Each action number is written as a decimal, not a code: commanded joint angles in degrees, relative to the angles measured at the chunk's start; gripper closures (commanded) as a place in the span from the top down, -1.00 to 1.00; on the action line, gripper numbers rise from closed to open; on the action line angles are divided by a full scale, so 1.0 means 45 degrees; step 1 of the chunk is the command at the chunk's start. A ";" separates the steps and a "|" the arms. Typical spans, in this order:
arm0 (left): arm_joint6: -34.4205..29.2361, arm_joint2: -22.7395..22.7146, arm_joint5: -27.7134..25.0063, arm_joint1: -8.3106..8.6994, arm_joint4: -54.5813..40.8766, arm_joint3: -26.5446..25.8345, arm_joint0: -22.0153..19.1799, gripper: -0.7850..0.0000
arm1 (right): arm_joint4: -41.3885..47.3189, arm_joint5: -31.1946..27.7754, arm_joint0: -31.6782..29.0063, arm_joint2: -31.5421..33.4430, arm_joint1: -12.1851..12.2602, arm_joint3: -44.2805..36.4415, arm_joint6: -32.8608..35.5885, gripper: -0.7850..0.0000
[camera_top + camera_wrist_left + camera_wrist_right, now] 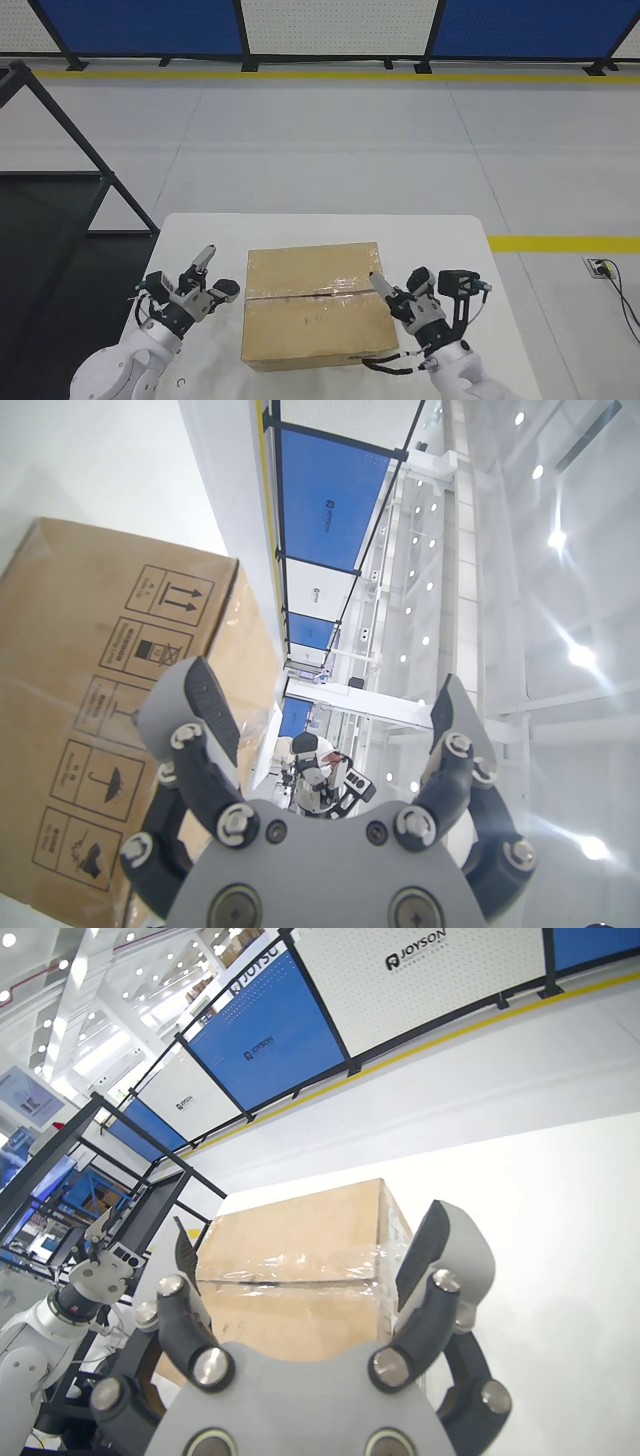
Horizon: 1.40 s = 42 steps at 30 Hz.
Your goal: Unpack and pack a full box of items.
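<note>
A closed cardboard box (pixel 312 305) stands in the middle of the white table (pixel 300 228), its top flaps sealed with clear tape along the seam. My left gripper (pixel 214 272) is beside the box's left end, open with nothing between its fingers. In the left wrist view the box (pixel 115 640) shows its printed side next to the open left gripper (pixel 325 680). My right gripper (pixel 400 284) is at the box's right end, open and empty. In the right wrist view the box (pixel 295 1308) lies just beyond the right gripper (pixel 306 1218), and the left gripper (pixel 102 1228) appears farther off.
A black metal rack (pixel 60 160) stands to the left of the table. Blue and white partition panels (pixel 140 25) line the back, behind a yellow floor line (pixel 320 73). Bare tabletop lies behind the box.
</note>
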 commanded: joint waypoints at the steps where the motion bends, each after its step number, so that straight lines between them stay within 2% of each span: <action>1: 0.0166 -0.0236 -0.0176 -0.0012 -0.0331 -0.0059 0.0105 1.00 | -0.0258 -0.0218 0.0338 -0.0439 -0.0001 0.0221 0.0410 -0.50; 2: 0.0260 -0.0344 -0.0226 -0.0017 -0.0478 -0.0069 0.0165 1.00 | -0.0366 -0.0126 0.0513 -0.0564 -0.0002 0.0417 0.0741 -1.00; 7: 0.0523 -0.0957 0.0007 -0.0024 -0.1395 -0.0114 0.0508 1.00 | -0.0403 -0.0088 0.0587 -0.0603 -0.0002 0.0460 0.0871 -1.00; 15: 0.0523 -0.0957 0.0007 -0.0024 -0.1395 -0.0114 0.0508 1.00 | -0.0576 -0.0385 0.0651 -0.0839 0.0011 0.0585 0.1095 -1.00; 21: 0.0536 -0.0937 -0.0202 -0.0040 -0.1442 -0.0168 0.0591 1.00 | -0.1523 -0.0615 0.2494 -0.2637 -0.0112 0.1419 0.3355 -1.00; 26: 0.0944 -0.1101 -0.0447 -0.0091 -0.1969 -0.0108 0.0651 1.00 | -0.1594 0.0346 0.4530 -0.4083 -0.0435 0.3231 0.5075 -1.00; 33: 0.0942 -0.1179 -0.0463 -0.0098 -0.2010 0.0011 0.0688 1.00 | -0.0660 0.1156 0.6334 -0.5254 -0.0929 0.5213 0.5189 -1.00; 42: 0.0918 -0.1069 -0.0504 -0.0118 -0.1963 0.0109 0.0587 1.00 | -0.0057 0.1541 0.7123 -0.5819 -0.1253 0.6229 0.5556 -1.00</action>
